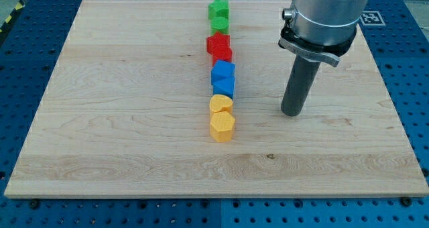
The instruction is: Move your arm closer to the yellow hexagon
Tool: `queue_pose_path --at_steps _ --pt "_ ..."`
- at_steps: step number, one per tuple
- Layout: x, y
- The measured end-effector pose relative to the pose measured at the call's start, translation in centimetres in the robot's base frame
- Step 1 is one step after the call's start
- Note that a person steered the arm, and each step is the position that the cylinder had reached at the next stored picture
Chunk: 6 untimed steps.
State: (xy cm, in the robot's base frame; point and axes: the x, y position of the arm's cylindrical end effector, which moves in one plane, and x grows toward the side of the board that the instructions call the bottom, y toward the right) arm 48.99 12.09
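Observation:
The yellow hexagon (222, 127) lies at the lower end of a column of blocks near the middle of the wooden board (120, 121). Just above it and touching it is a yellow heart-shaped block (220, 105). My tip (291, 112) rests on the board to the right of the yellow blocks, about a hundred pixels from the hexagon and slightly higher in the view. It touches no block.
The column continues upward with two blue blocks (223, 79), a red block pair with a star shape (219, 47), and two green blocks (218, 15) near the board's top edge. The arm's grey body (328, 13) hangs over the upper right.

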Motion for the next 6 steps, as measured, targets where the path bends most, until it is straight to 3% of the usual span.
queue_pose_path --at_steps 1,3,4,5,6 --pt "0.1 0.0" --pt "9.6 0.7" --pt "12.8 -5.9" --pt "10.8 -14.0" --pt "5.4 -18.7"
